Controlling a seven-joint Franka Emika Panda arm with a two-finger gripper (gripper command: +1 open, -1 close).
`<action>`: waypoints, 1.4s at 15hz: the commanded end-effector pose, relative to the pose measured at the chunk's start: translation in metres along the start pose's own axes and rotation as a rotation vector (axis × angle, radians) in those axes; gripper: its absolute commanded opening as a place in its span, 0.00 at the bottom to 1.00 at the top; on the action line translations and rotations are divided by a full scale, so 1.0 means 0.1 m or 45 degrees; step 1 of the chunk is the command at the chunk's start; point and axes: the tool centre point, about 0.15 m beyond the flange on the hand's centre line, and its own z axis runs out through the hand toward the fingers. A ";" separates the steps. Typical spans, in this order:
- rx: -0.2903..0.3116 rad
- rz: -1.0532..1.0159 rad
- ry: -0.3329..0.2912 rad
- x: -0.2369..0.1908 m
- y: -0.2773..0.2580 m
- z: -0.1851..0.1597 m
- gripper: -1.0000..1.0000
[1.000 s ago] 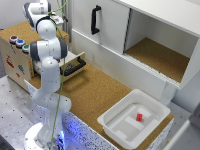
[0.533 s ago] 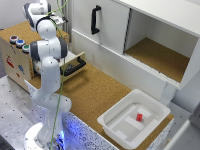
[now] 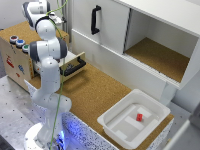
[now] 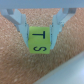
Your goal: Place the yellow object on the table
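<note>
Cork-brown and speckled, the worktop (image 3: 95, 95) runs from the exterior view's left toward the near right, with white speckled sides below. White cabinets stand along its far side: one with a black handle (image 3: 94, 20) on a closed door, and beside it an open compartment (image 3: 160, 55) with a cork floor. At the near right, a white rectangular tub (image 3: 134, 120) sits on the worktop, with a small red block (image 3: 139, 117) lying inside it. On the exterior view's left, a wooden box (image 3: 15, 55) carries coloured round pieces on top, and a light wooden drawer (image 3: 74, 66) stands open beside it.

The white arm (image 3: 47, 55) rises from its base at the near left and folds up toward the far left corner; its jaws cannot be made out in that view. In the wrist view the jaws (image 4: 40, 35) are closed on the yellow object (image 4: 39, 41), one finger against each side. The block bears black letters, and it hangs above a cork surface, blurred.
</note>
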 end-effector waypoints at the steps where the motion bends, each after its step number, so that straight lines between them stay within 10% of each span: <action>1: 0.070 0.347 0.148 -1.13 -0.06 -0.15 0.00; 10: 0.072 0.866 0.305 -2.73 0.68 0.15 0.00; 21: 0.030 1.265 0.106 -4.00 2.23 0.46 0.00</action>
